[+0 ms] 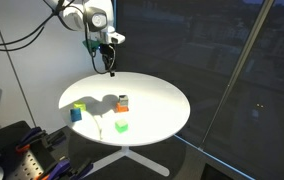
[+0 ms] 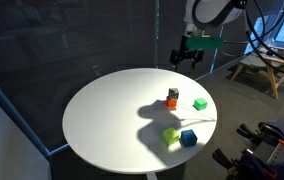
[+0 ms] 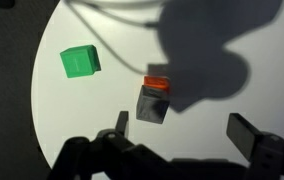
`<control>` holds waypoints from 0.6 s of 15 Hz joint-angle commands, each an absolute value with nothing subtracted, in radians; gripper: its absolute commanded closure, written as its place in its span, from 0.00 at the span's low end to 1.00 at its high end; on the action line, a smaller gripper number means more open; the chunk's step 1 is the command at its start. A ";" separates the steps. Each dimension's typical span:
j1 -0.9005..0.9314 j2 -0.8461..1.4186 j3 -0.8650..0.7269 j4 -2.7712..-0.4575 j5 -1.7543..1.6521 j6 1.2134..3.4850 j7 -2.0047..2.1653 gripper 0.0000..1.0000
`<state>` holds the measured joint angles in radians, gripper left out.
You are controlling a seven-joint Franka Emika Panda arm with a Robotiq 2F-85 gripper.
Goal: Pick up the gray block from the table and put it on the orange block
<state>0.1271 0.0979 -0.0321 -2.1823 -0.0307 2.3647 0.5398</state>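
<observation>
- Gripper (image 1: 105, 62) hung high above the far rim of the table (image 1: 162, 100), jaws spread wide, nothing between them.
- Only one arm, so no choice of hand.
- In the wrist view the gray block (image 3: 154, 106) lay below and ahead of the gripper (image 3: 179, 122), in the gap between the fingers but closer to one finger (image 3: 119, 125) than to the other.
- Orange block (image 3: 157, 79) sat under the gray one, touching it.
- Gray rested on orange, not beside it on the table.
- Gray block was a cube with no long axis; its edges sat slightly skewed to the line between the fingers.
- Judgement: with gray on orange, the move is a long drop, slightly forward, with a small wrist twist to square the pads on two side faces.
- Green block (image 3: 80, 62) lay well apart, off to the nearer-finger side.
</observation>
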 commanded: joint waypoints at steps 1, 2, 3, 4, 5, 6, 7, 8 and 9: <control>0.097 0.013 -0.008 -2.240 -0.002 2.343 0.452 0.00; 0.094 -0.005 -0.006 -2.252 0.003 2.337 0.424 0.00; 0.090 -0.021 -0.003 -2.262 0.011 2.327 0.389 0.00; 0.087 -0.037 -0.002 -2.271 0.018 2.317 0.358 0.00; 0.083 -0.055 0.000 -2.283 0.027 2.307 0.324 0.00; 0.079 -0.071 0.001 -2.292 0.034 2.294 0.294 0.00; 0.076 -0.090 0.001 -2.302 0.042 2.278 0.264 0.00; 0.073 -0.105 0.001 -2.309 0.046 2.264 0.240 0.00; 0.071 -0.119 0.000 -2.316 0.048 2.253 0.222 0.00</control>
<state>0.0968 -0.0478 -0.0155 -2.2741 0.0197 2.2943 0.3013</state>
